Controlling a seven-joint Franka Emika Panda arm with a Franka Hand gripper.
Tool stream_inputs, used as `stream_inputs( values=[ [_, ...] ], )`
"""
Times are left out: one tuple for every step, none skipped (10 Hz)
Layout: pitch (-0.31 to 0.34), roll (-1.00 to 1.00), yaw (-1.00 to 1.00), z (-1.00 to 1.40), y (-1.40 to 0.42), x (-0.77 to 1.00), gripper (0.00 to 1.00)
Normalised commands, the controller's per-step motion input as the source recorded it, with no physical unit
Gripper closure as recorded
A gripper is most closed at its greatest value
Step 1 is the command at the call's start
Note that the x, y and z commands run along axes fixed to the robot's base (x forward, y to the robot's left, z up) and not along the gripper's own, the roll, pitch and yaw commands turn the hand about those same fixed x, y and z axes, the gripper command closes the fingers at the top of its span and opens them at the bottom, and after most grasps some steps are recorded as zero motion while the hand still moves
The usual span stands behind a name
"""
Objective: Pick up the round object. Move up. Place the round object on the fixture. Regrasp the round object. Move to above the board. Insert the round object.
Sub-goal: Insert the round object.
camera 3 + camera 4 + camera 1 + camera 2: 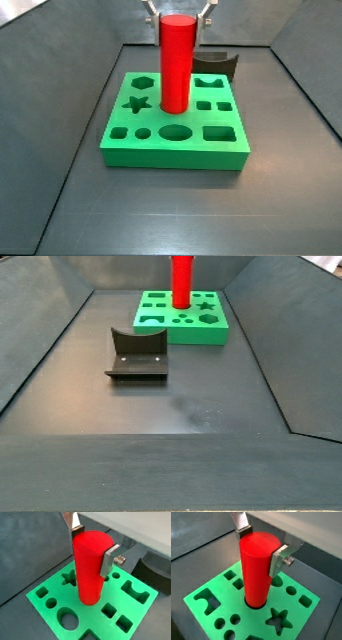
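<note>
The round object [89, 567], a bright red cylinder, stands upright over the green board [70, 624]. Its lower end sits in a round hole near the board's middle in both wrist views and in a side view [173, 104]. My gripper [93, 546] is shut on the peg's top, with one silver finger [278, 559] pressed on each side. A side view shows the same grip [178, 14]. In the side view taken from farther off, the peg [181, 284] runs out of the frame's top and the gripper does not show. The fixture [136, 354] stands empty on the floor, apart from the board [187, 324].
The board carries star [278, 619], circle, square, hexagon [142, 82] and oval [67, 618] cut-outs around the peg. Sloping dark grey walls [60, 110] enclose the floor. The fixture [214, 62] stands just behind the board in a side view.
</note>
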Motion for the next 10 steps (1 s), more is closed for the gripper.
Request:
stream_inputs(
  values=[
    [-0.01, 0.0, 0.0, -0.12, 0.23, 0.0, 1.0],
    [-0.059, 0.0, 0.0, -0.19, 0.03, -0.04, 1.0],
    [-0.12, 0.0, 0.0, -0.34, 0.0, -0.12, 1.0],
    [-0.137, 0.0, 0.0, -0.42, -0.02, -0.11, 1.0],
    [-0.143, 0.0, 0.0, -0.53, -0.11, -0.02, 1.0],
    [-0.13, 0.01, 0.0, -0.52, -0.09, 0.0, 1.0],
    [-0.127, 0.05, 0.0, -0.49, -0.09, 0.0, 1.0],
    [-0.124, 0.02, 0.0, -0.46, -0.09, 0.0, 1.0],
    [-0.139, -0.04, 0.0, -0.33, -0.02, -0.01, 1.0],
    [-0.133, -0.08, 0.0, -0.14, 0.0, -0.04, 1.0]
  ],
)
